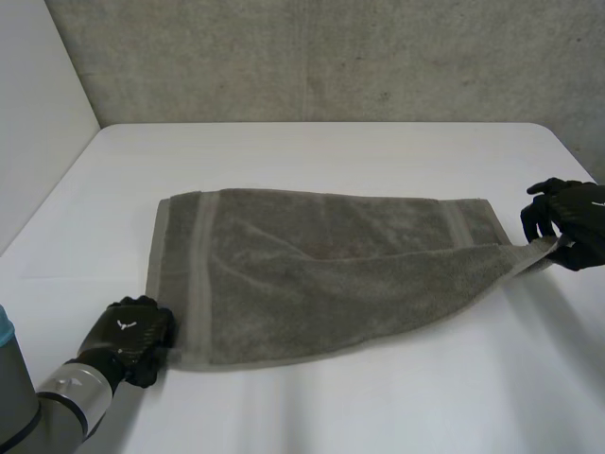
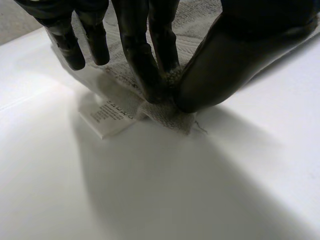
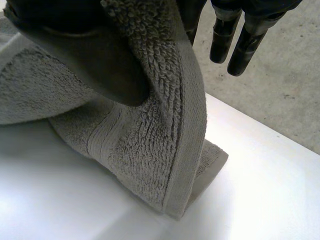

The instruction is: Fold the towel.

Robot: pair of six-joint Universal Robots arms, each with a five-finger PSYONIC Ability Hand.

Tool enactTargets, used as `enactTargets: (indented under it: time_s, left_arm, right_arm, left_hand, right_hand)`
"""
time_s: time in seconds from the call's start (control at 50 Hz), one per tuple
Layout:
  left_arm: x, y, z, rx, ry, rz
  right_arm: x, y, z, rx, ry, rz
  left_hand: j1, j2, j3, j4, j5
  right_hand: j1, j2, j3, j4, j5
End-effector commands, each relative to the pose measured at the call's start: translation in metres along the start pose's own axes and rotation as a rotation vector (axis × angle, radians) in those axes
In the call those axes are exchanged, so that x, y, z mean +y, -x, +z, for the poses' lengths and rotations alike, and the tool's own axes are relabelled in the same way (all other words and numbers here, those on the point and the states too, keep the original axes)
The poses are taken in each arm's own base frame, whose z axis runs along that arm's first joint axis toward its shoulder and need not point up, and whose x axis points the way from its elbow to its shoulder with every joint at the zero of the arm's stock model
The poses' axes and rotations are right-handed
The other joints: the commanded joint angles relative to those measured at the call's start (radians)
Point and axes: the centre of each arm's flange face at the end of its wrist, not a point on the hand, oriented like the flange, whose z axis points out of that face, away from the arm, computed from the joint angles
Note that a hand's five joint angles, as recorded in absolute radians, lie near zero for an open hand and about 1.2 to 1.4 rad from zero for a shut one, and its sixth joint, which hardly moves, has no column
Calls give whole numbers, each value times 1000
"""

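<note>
**Item:** grey-brown terry towel [image 1: 321, 274], spread on the white table [image 1: 331, 407]. Taking 12 o'clock as straight away from me, its long axis runs from 9 o'clock to 3 o'clock across my front. The far long edge lies flat on the table. The near long edge climbs toward the 3 o'clock end, where it is off the surface.

**My left hand [image 1: 128, 336]:** at the towel's 8 o'clock corner, low on the table.
- Its fingers [image 2: 142, 60] and thumb are closed together on the corner's hem, with the cloth nipped between them.
- A white care label [image 2: 107, 117] sticks out beside the pinch and lies on the table.

**My right hand [image 1: 570, 216]:** at the 3 o'clock end, raised above the table.
- Its thumb [image 3: 85, 55] clamps the near corner's woven band against the fingers.
- The cloth hangs down from that hold, and its lowest fold touches the table.

**Governing relation:** both held corners belong to the near long edge, one at each end of the long axis. The free far edge lies toward 12 o'clock from both hands.

**Judgement:**
- The fold goes across the short axis, with the near edge carried toward 12 o'clock and laid on the far edge.
- Each hand is nearest its own end, so neither needs to cross over.
- My right hand is high and my left is low. The left will likely need to rise level first, or the edge may drag and land skewed.
</note>
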Motion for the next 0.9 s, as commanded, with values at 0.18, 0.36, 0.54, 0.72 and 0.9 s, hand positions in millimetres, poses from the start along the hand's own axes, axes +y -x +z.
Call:
enactTargets:
  time_s: [0.18, 0.36, 0.54, 0.72, 0.9]
  left_arm:
    - [-11, 5, 1, -28, -41, 8]
    - [-12, 3, 1, -21, -46, 2]
    - [-34, 12, -7, -58, -128, 5]
    - [-58, 26, -24, -107, -182, 0]
    - [-85, 44, -42, -143, -255, -36]
  right_arm:
    - [0, 0, 0, -1, 0, 2]
    - [0, 0, 0, -2, 0, 3]
    - [-2, -3, -4, 13, 1, 4]
    - [-19, -3, -18, 23, -5, -45]
    - [-13, -13, -44, 27, 57, -53]
  left_hand:
    - [417, 54, -43, -50, 76]
    - [417, 54, -43, -50, 76]
    - [417, 54, -43, -50, 76]
    - [417, 54, -43, -50, 76]
    - [417, 54, -43, -50, 76]
  right_hand:
    - [93, 96, -7, -60, 75]
    - [93, 96, -7, -60, 75]
    - [93, 96, -7, -60, 75]
    - [93, 96, -7, -60, 75]
    - [93, 96, -7, -60, 75]
